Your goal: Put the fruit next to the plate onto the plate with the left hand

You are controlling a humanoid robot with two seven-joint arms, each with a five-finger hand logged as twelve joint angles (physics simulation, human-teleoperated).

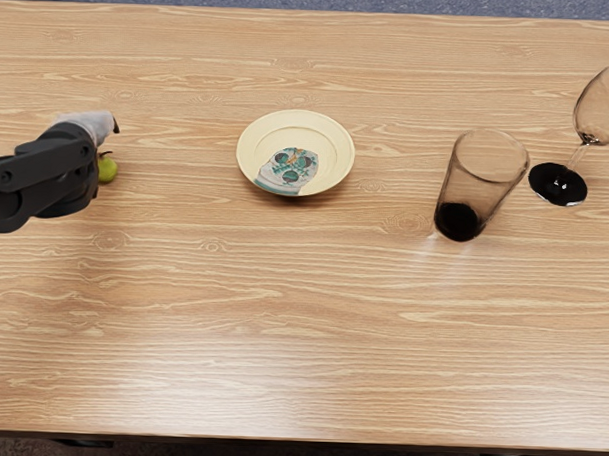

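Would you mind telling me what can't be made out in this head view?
All in the head view:
- fruit: mostly hidden behind the left hand; its kind and whether it is held are unclear.
- wine glass: bowl cut off by the right edge.
- plate: its painted pattern is too small to read.

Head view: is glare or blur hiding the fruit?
In the head view, no blur or glare: light is soft and even, with faint pale sheen on the table. The fruit is sharp, but the left hand covers part of it.
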